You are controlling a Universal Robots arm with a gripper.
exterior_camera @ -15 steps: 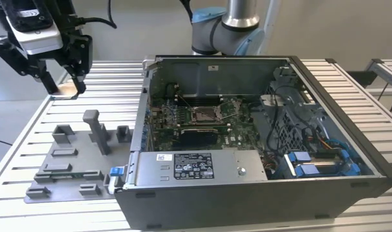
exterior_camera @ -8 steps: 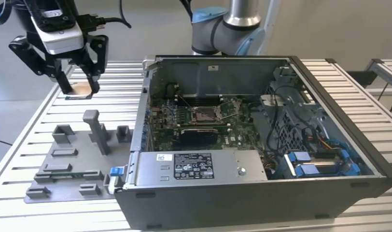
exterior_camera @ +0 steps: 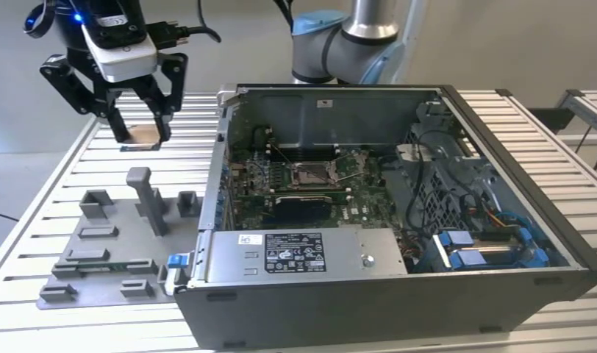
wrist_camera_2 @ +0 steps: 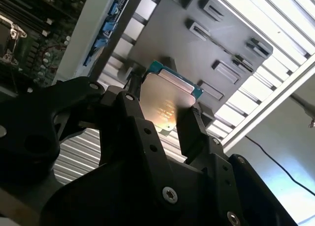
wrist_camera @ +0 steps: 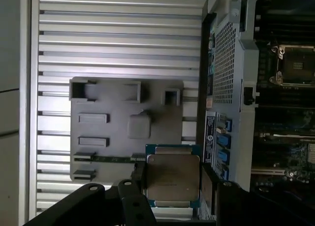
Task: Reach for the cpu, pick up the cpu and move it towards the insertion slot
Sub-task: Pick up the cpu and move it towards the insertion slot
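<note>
Your gripper (exterior_camera: 142,128) has the cpu (exterior_camera: 140,135), jaws closed on two opposite edges of the chip. It hangs over the slatted table (exterior_camera: 43,184), beyond the grey fixture plate (exterior_camera: 102,243). The insertion slot (exterior_camera: 312,173) lies well apart from it, inside the open computer case (exterior_camera: 397,294), toward the exterior view's right. The first wrist view has the cpu (wrist_camera: 172,179) beside the case and the slot (wrist_camera: 295,66) across it.

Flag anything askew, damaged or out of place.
Nothing stands out. The cpu sits squarely in the pincer above the slatted table, and the insertion slot in the open case looks unobstructed.
</note>
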